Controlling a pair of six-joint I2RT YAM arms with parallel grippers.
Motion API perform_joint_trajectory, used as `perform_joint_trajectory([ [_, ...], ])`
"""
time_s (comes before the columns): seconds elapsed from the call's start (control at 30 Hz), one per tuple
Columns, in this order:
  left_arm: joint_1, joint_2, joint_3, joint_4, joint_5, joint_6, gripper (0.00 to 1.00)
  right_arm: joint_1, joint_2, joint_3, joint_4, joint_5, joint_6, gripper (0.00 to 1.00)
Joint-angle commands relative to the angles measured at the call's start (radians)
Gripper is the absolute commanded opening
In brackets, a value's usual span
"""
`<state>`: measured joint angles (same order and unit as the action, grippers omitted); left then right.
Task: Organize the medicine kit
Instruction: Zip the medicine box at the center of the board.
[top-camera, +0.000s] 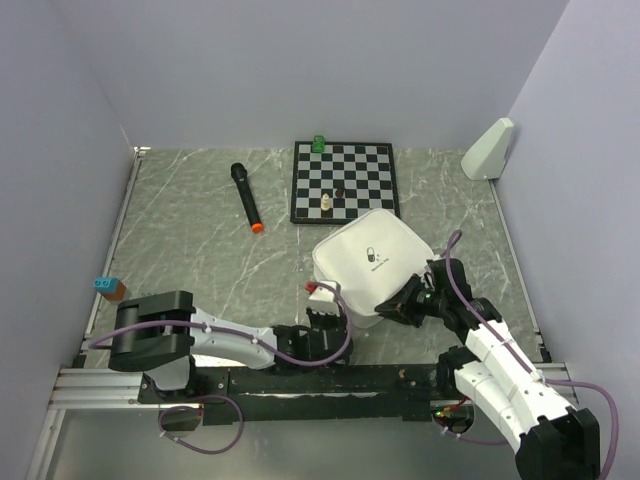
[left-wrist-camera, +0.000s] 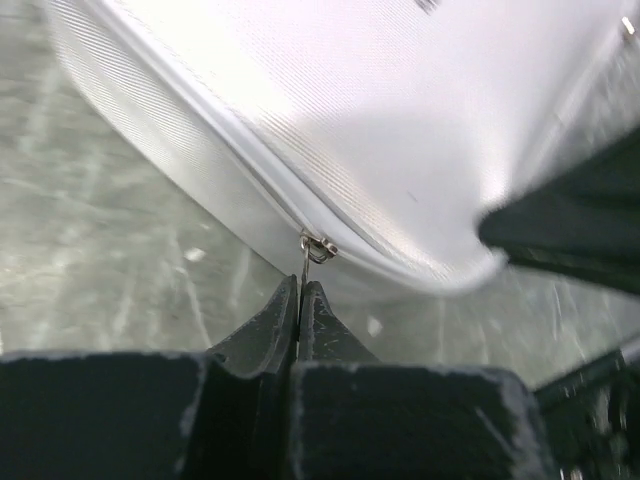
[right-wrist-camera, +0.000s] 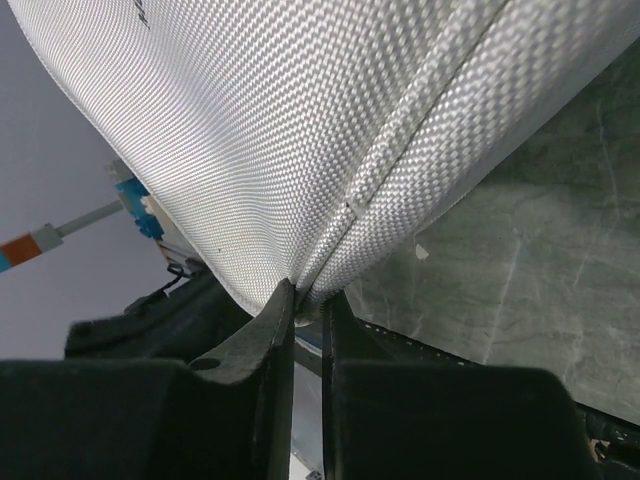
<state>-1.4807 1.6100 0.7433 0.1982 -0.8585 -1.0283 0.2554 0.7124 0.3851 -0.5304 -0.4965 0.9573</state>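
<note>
a grey marbled table (top-camera: 200, 260) is boxed in by pale lilac walls (top-camera: 300, 70) on three sides. one small blue-and-orange block (top-camera: 106, 288) sits at 9 o'clock on the table's left edge. one black stick (top-camera: 246, 198) with an orange tip lies at 11 o'clock, with bare tabletop all around it. one chessboard (top-camera: 370, 165) lies at 12 o'clock near the far edge and carries three small pieces: one green piece (top-camera: 320, 142) at its far-left corner, and one white piece (top-camera: 327, 203) and one dark piece (top-camera: 340, 191) near its front edge. one medicine kit (top-camera: 372, 262) lies lid-up just right of the table's centre. it is closed, so its contents cannot be seen. its far corner reaches the chessboard's near-right corner; whether they touch, i cannot tell. the left gripper (left-wrist-camera: 300, 292) is at the kit's 8 o'clock corner, fingers pressed together on the metal zipper pull (left-wrist-camera: 316, 247). the right gripper (right-wrist-camera: 308, 300) is at the kit's 4 o'clock side, fingers nipped onto the kit's seam ridge. one white wedge (top-camera: 490, 150) stands at 2 o'clock in the far-right corner, well apart from the kit.
</note>
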Motion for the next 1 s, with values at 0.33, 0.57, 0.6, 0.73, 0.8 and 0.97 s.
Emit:
perform_joint_trajectory([
  [0.33,0.207,-0.081,-0.096,-0.207,-0.109,-0.062,0.01,-0.015,0.004,0.069,-0.108,0.157,-0.225,0.0],
  [0.57,0.293,-0.111,-0.074,-0.246,-0.085,-0.045,0.01,-0.011,0.042,0.135,-0.184,0.239,-0.327,0.0],
  [0.6,0.301,-0.12,-0.078,-0.261,-0.082,-0.059,0.01,-0.013,0.042,0.135,-0.187,0.259,-0.318,0.0],
  [0.73,0.304,-0.173,-0.122,-0.281,-0.073,-0.079,0.01,-0.01,-0.007,0.136,-0.183,0.294,-0.278,0.0],
  [0.8,0.3,-0.199,-0.151,-0.247,-0.059,-0.064,0.01,-0.011,-0.048,0.135,-0.154,0.242,-0.275,0.13],
  [0.97,0.255,-0.19,-0.139,-0.224,-0.066,-0.044,0.01,-0.008,-0.139,0.12,-0.12,0.107,-0.174,0.69],
])
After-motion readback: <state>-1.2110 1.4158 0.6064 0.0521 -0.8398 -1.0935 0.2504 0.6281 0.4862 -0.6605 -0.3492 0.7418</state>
